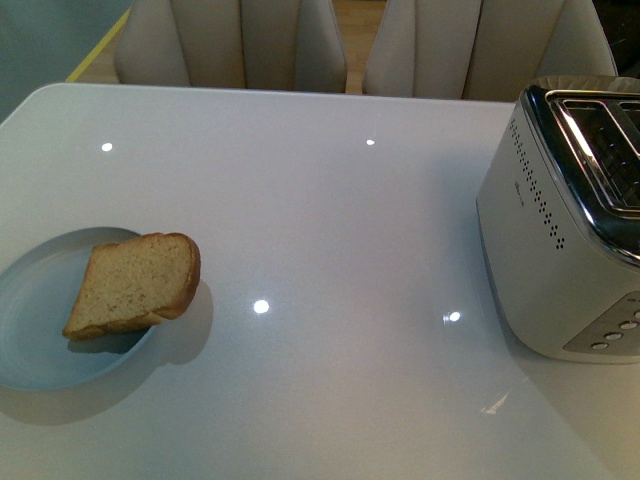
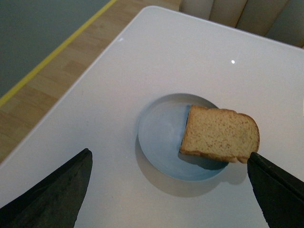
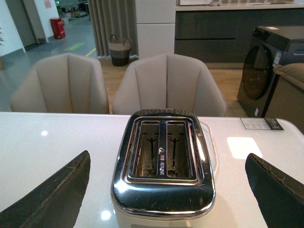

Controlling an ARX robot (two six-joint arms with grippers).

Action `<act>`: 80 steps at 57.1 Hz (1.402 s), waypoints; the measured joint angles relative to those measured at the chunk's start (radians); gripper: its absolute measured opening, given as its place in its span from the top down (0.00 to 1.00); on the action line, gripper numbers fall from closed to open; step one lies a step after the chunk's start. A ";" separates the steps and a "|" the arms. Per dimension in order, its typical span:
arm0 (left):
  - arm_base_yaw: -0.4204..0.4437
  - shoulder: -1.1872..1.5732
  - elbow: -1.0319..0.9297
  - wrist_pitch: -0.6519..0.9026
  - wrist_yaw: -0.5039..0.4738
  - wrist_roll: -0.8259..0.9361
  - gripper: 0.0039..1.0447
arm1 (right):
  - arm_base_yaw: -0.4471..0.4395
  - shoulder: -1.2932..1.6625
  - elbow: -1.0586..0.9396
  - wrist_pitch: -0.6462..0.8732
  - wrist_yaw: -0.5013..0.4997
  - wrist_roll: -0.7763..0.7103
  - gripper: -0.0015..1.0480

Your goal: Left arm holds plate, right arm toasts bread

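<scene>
Two black angular jaws of the left gripper (image 2: 168, 153) stand spread wide and empty above the round, pale blue shallow plate (image 2: 159, 128), which sits toward the robot's left on the glossy white table (image 1: 320, 200). That plate looks stiff and smooth, likely to slide on such a slick top, so its bare raised rim, on the side away from the bread, seems the place to pinch. The slice of light-brown wholemeal bread (image 2: 218, 135) lies tilted, one edge in the plate, its rounded top overhanging the rim. It looks light, soft and easily dented; the overhanging crust seems the firmest hold. The right gripper (image 3: 167, 154), equally wide and empty, faces the shiny two-slot metal toaster (image 3: 164, 190), well apart from the plate.
</scene>
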State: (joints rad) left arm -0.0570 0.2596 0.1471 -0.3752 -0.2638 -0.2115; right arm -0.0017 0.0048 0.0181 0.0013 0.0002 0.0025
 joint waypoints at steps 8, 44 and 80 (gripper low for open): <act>0.100 0.070 0.018 0.072 0.110 -0.013 0.07 | 0.000 0.000 0.000 0.000 0.000 0.000 0.09; 0.484 1.363 0.174 0.987 0.323 0.120 0.07 | 0.000 0.000 0.000 0.000 0.000 0.000 0.09; 0.383 1.958 0.445 1.142 0.265 0.190 0.07 | 0.000 0.000 0.000 0.000 0.000 0.000 0.09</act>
State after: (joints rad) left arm 0.3260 2.2181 0.5922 0.7670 0.0010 -0.0219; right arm -0.0017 0.0048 0.0181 0.0013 0.0002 0.0025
